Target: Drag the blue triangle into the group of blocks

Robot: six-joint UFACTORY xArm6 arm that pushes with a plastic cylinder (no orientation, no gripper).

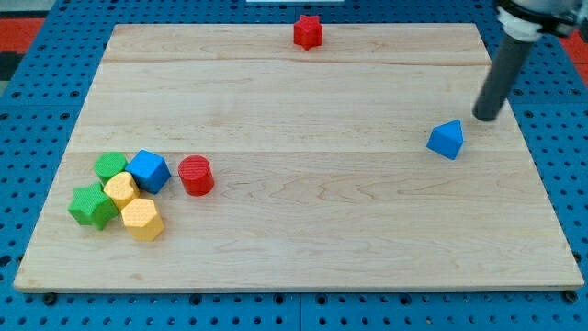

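Observation:
The blue triangle [446, 140] lies alone at the view's right on the wooden board [303, 257]. My tip [484, 118] is just above and to the right of it, a small gap apart. The group sits at the view's lower left: a green block [110, 166], a blue cube [148, 171], a green star-shaped block [92, 205], a yellow block [120, 190] and a yellow hexagonal block [142, 219]. A red cylinder [195, 176] stands just right of the blue cube.
A red star-shaped block [308, 31] sits at the top edge of the board, near the middle. The board rests on a blue pegboard surface [28, 101].

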